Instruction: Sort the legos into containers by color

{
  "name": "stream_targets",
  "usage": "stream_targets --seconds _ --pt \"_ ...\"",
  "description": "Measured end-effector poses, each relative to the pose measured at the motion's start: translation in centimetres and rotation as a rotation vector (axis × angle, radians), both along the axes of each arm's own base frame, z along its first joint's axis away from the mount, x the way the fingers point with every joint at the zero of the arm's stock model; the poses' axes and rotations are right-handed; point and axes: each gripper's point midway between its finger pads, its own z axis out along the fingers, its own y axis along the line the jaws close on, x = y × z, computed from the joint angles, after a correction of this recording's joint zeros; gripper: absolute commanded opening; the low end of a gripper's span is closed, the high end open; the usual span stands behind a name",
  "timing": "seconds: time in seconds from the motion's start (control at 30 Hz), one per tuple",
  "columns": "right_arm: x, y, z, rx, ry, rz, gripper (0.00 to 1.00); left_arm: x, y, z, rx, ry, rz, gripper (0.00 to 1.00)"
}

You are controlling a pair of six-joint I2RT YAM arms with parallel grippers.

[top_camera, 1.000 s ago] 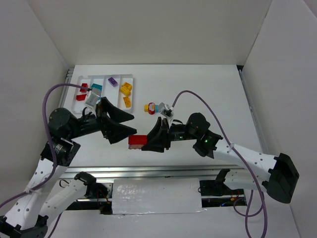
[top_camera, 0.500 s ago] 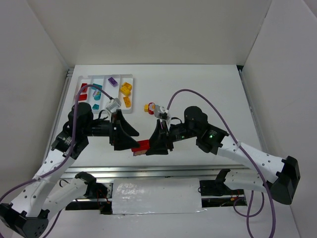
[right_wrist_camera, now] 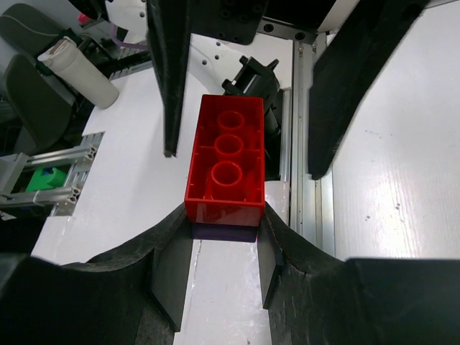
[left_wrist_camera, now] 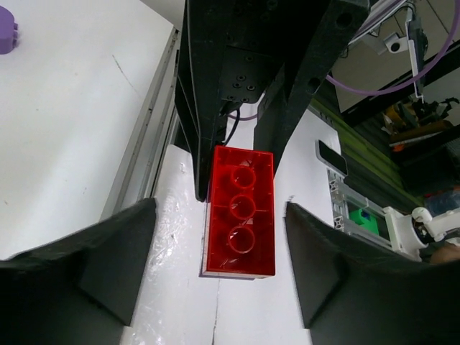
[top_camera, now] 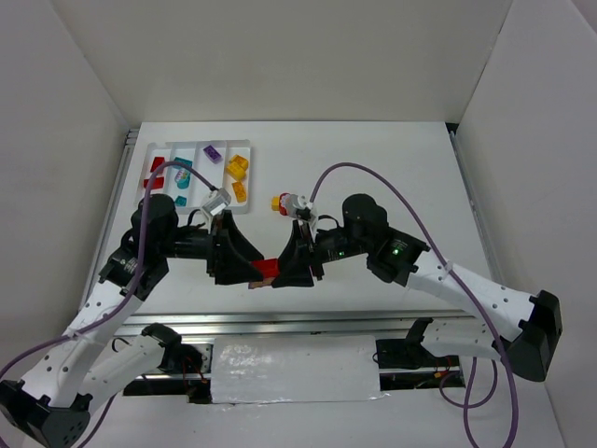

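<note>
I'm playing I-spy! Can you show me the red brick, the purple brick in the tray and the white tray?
red brick (right_wrist_camera: 226, 162): right wrist view, on its middle ring.
purple brick (top_camera: 213, 154): top external view, on its centre.
white tray (top_camera: 191, 143): top external view, on its far rim.

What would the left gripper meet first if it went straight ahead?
Probably the red brick clamped in the right gripper; it sits directly ahead of the open left gripper. Depth is unclear.

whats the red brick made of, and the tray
The red brick looks like hard glossy plastic, slightly translucent: light glints on its hollow underside and moulded tubes. The tray seems white plastic, smooth, with thin moulded dividers; too small to tell its sheen.
</note>
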Motion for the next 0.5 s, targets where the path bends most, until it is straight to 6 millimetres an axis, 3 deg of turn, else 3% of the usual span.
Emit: stream_targets --seconds 0.17,0.27,0.3,0.37,0.5 --pt "0.58 0.56 0.32 -0.007 -0.001 -0.005 0.0 -0.32 -0.3 0.0 -0.004 -0.003 -0.024 0.54" --pt "0.7 0.77 -0.02 -0.023 0.019 -0.004 0.0 -0.48 -0.42 0.11 -0.008 -0.022 -0.035 0.28" --pt "0.73 0.76 -0.08 -0.027 0.025 -0.003 0.0 -0.41 -0.43 0.11 -0.007 -0.025 -0.031 0.13" --pt "0.83 0.81 -0.08 -0.035 0.03 -0.004 0.0 -0.31 -0.42 0.08 -0.006 -0.025 -0.024 0.01" --pt "1.04 0.98 -0.56 -0.051 0.021 0.003 0.0 -0.02 -0.23 -0.13 0.008 -0.031 0.014 0.0"
